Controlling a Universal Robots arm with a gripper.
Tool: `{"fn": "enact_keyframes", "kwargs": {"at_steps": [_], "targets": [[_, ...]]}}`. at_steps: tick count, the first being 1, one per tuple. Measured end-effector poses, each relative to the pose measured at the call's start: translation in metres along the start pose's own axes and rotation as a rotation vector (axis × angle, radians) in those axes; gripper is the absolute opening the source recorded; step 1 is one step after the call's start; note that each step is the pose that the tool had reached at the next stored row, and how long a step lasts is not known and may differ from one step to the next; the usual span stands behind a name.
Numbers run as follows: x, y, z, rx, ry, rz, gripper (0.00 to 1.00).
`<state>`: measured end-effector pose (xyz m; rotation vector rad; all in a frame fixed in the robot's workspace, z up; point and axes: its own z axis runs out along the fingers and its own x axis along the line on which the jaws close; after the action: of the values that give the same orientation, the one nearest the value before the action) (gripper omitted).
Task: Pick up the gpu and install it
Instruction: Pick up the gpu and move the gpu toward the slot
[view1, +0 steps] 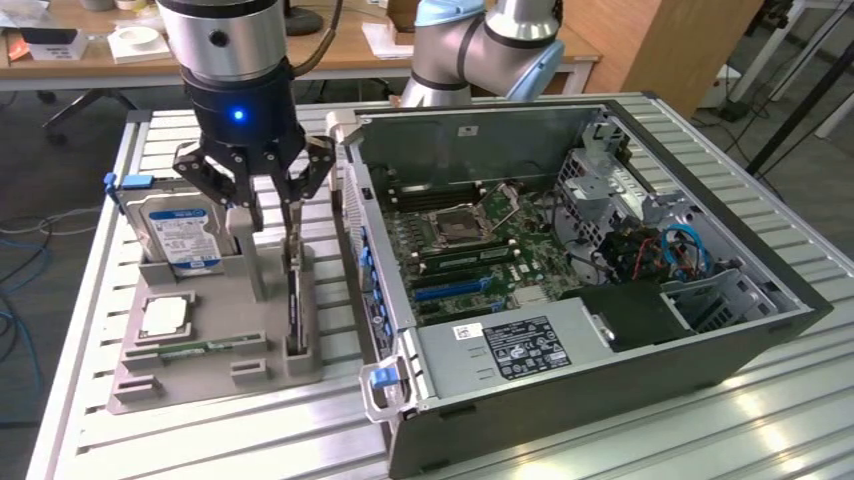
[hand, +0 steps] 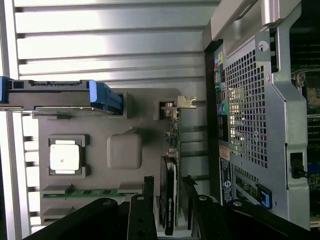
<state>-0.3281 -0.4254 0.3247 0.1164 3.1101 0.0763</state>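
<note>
Beside the open computer case (view1: 441, 135), my gripper (view1: 271, 215) hangs with jaws part open, a finger either side of the gpu (view1: 294, 300), clamping nothing. The card stands on edge in its holder's (view1: 187, 375) case-side slot, top edge offered for grasping.

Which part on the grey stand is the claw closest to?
The gpu, the thin black card on edge, right below the gripper; the hard drive stands farther off.
</note>
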Motion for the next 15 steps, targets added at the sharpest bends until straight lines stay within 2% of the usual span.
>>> {"fn": "enact_keyframes", "kwargs": {"at_steps": [6, 15], "targets": [[0.0, -0.0009, 0.0017, -0.0006, -0.0002, 0.0, 0.36], [-0.001, -0.0168, 0.0008, -0.0112, 0.0007, 0.0, 0.36]]}}
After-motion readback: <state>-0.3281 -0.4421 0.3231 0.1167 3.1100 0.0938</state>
